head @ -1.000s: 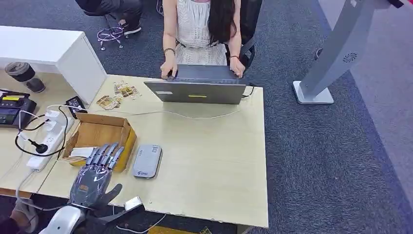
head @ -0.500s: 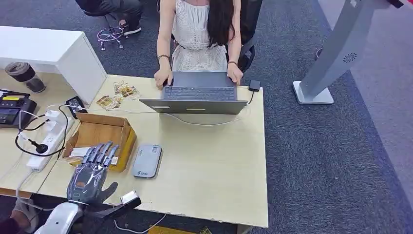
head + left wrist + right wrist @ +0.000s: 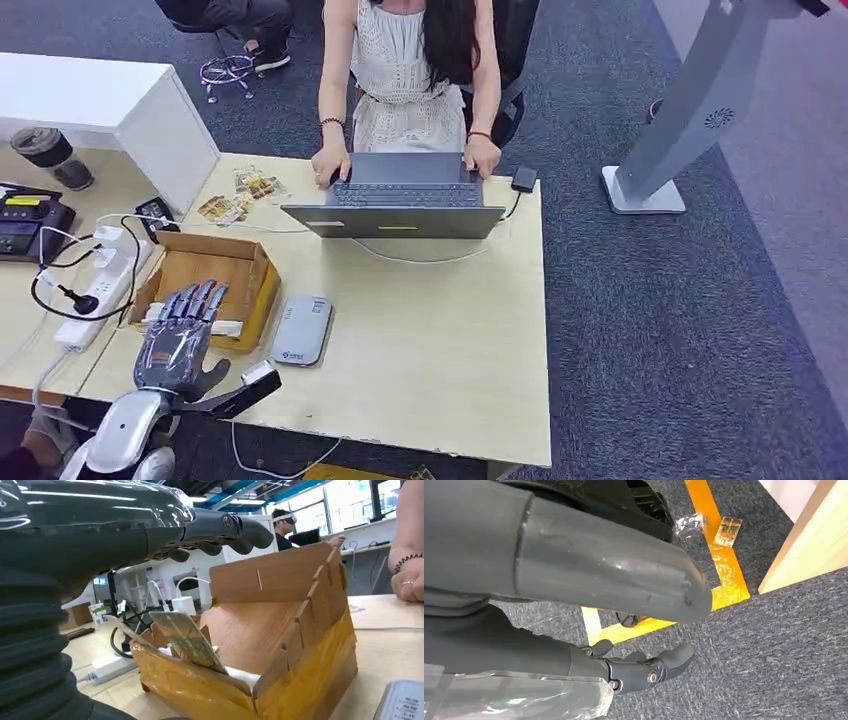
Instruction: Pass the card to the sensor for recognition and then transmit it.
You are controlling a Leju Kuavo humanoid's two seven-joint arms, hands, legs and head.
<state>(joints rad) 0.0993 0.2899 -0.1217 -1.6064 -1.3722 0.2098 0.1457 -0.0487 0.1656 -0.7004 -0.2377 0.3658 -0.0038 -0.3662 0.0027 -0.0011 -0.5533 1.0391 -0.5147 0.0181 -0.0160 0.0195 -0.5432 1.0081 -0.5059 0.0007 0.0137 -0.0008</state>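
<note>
Tabletop cardboard box [image 3: 208, 272] holds a card [image 3: 189, 641].

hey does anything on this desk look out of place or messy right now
Mostly tidy. A few loose cards lie scattered near the table's far left corner, and one card in the cardboard box leans tilted against its wall under the left robot hand.

Seated at the far side of the table [image 3: 440, 330], cut off above the shoulders by the top edge: the person [image 3: 410, 75]. Half hidden under the left hand [image 3: 180, 335]: the near corner of the cardboard box [image 3: 210, 270]. Too small to read from the head view: the print on the cards [image 3: 240, 195] beside the laptop [image 3: 400, 200]. Cropped at the corner in the left wrist view: the grey sensor [image 3: 402, 702]. Unclear in the right wrist view: how far the right hand [image 3: 644, 670] curls over the carpet.
</note>
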